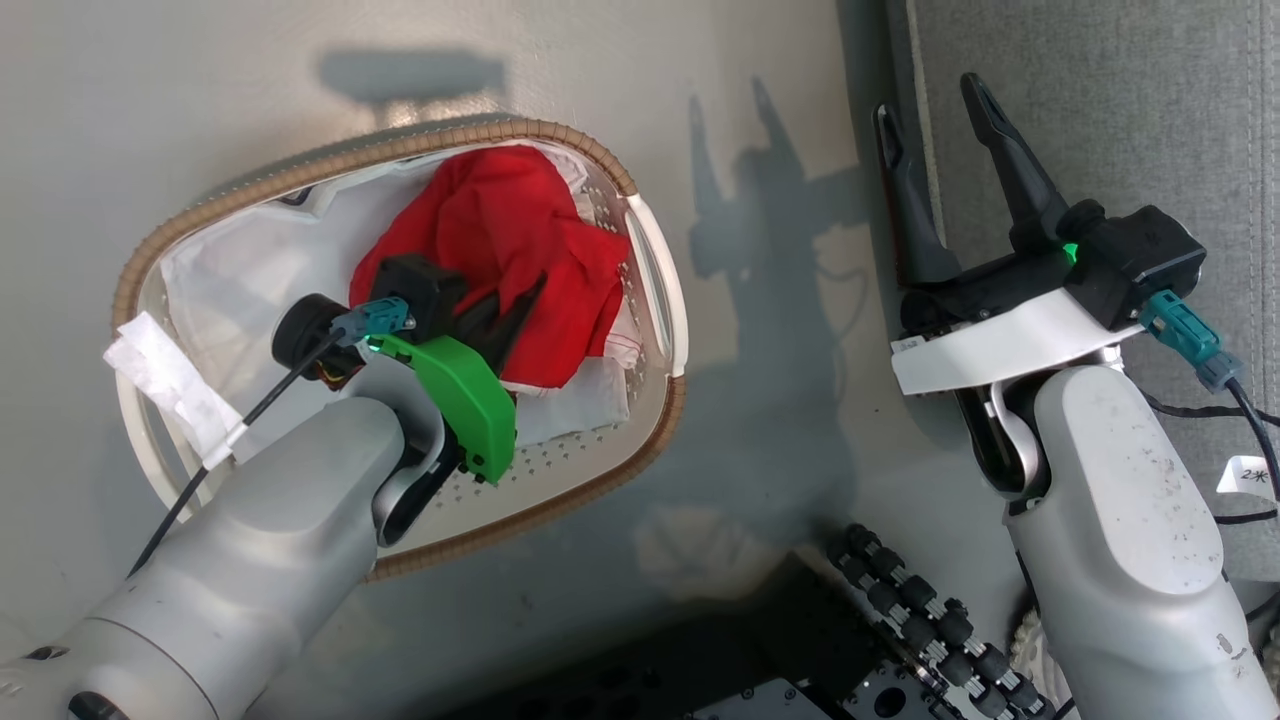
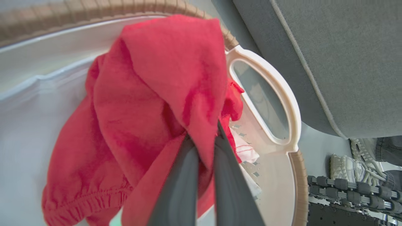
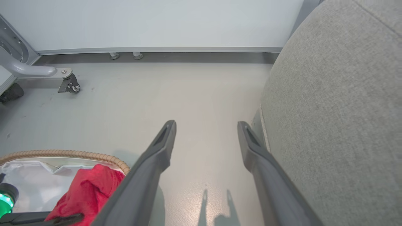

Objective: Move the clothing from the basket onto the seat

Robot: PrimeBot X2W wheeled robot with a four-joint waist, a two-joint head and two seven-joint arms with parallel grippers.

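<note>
Left wrist view: clamped narrow on thin clothing [image 2: 141,103] fold at left gripper [image 2: 203,131] tips; might slip, or snag basket [image 2: 293,125] rim just beyond.

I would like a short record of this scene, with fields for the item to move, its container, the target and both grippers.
item to move: bright red soft fabric garment, bunched inside the basket on a white liner
container: oval white perforated plastic basket with brown woven rim, standing on the grey floor
target: large grey fabric sofa cushion, on the robot's right of the basket
left gripper: jaws shut on a fold of the garment
right gripper: jaws open, holding nothing, beside the cushion edge
task state: garment not yet on the cushion
</note>
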